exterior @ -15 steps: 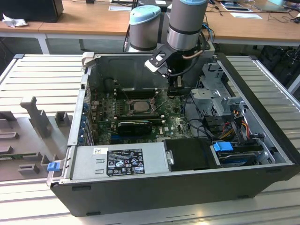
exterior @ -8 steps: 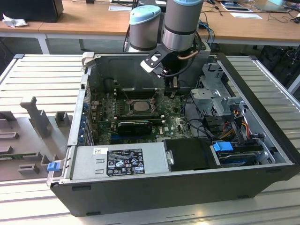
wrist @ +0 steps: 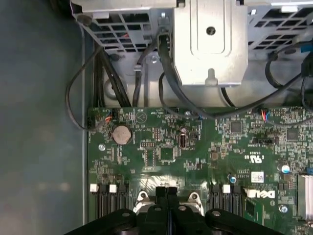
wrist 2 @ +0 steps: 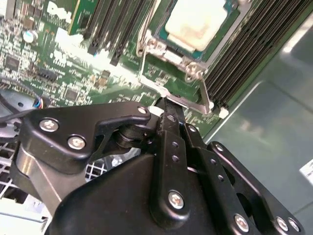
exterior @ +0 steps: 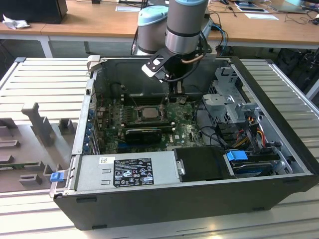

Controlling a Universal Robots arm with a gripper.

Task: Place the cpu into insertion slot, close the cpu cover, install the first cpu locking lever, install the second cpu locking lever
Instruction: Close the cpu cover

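Gripper point(wrist 2: 166, 105): hung just beside the insertion slot point(exterior: 134, 114), fingers pressed together with no gap; nothing was seen pinched between them.
Cpu point(wrist 2: 195, 22): sat in the insertion slot, silvery top up.
Cpu cover point(wrist 2: 168, 51): lay flat on the slot, its window framing the chip.
Locking lever point(wrist 2: 195, 103): ran along the slot edge nearest the gripper, at the fingertip; whether it was latched could not be told.
Risk: the narrow tip would probably slip off the thin lever under an off-centre push, letting it spring up or driving the tip into the motherboard point(wrist: 166, 147) beside the slot.
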